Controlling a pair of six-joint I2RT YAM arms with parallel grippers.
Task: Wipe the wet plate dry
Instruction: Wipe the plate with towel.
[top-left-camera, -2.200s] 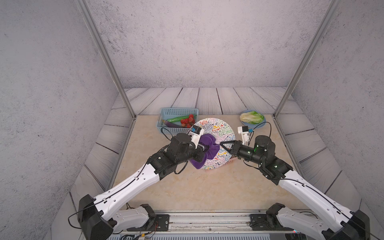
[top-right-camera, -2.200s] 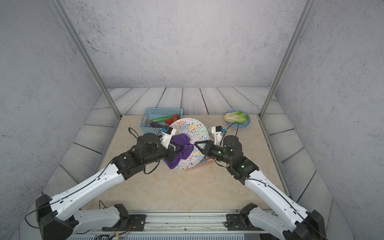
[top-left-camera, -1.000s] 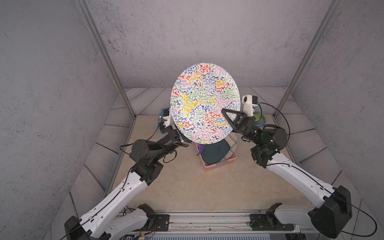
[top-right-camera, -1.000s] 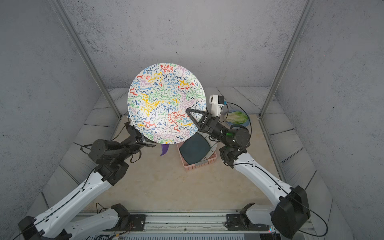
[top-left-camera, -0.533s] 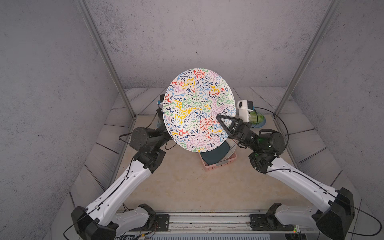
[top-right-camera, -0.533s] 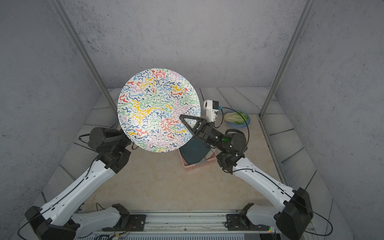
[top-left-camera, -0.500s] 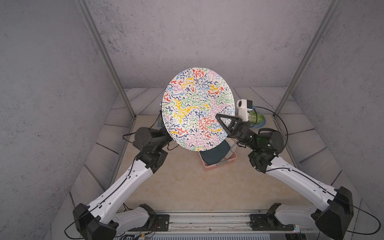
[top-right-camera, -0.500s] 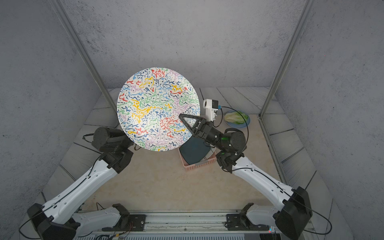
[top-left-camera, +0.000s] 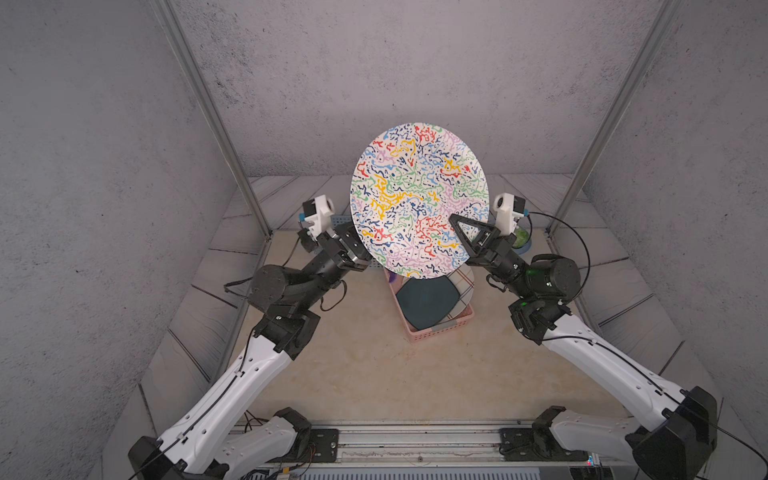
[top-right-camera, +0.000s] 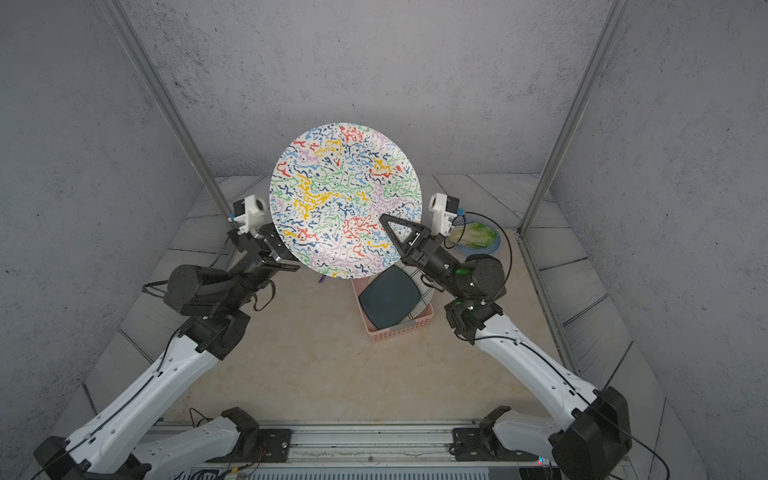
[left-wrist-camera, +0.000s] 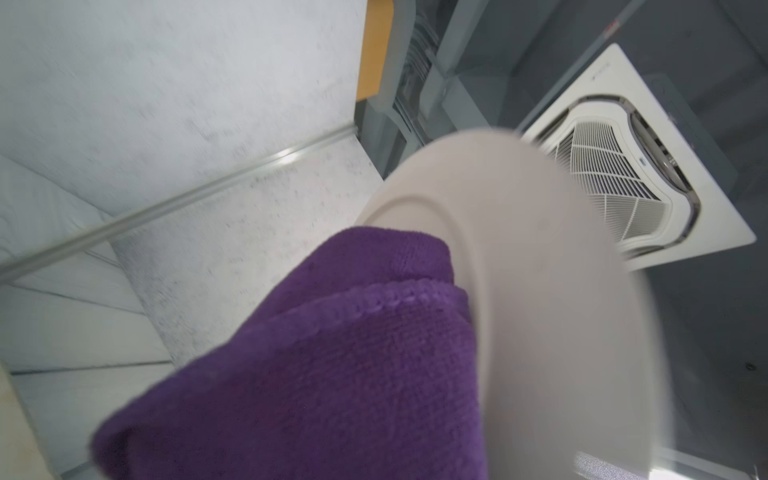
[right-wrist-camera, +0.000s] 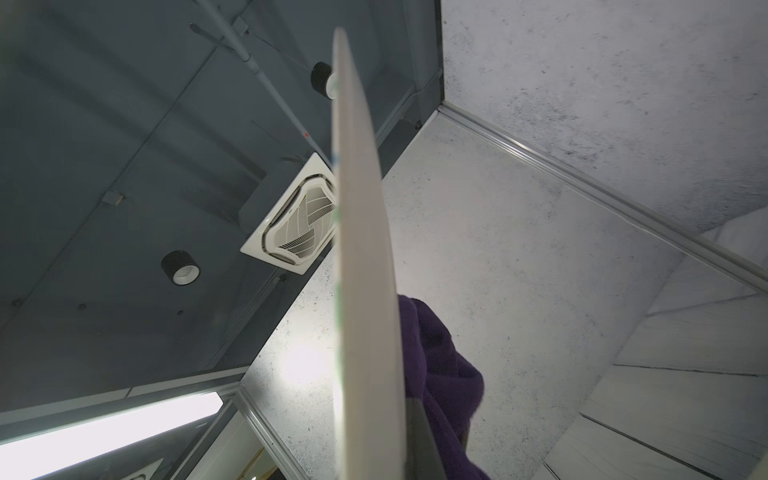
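Here, plush purple cloth (left-wrist-camera: 332, 365) meets a round plate (left-wrist-camera: 519, 270) — smooth-backed.

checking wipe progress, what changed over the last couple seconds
The right gripper raised the plate from low over the pink basket to upright, pattern facing the camera. The left gripper moved the purple cloth from the patterned face to the plain back. Both grips stayed shut; basket and lettuce dish unmoved.

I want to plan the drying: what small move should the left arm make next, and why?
Probably slide the cloth across the back of the plate. The right claw holds it nearly upright, and the left claw holds the cloth there.
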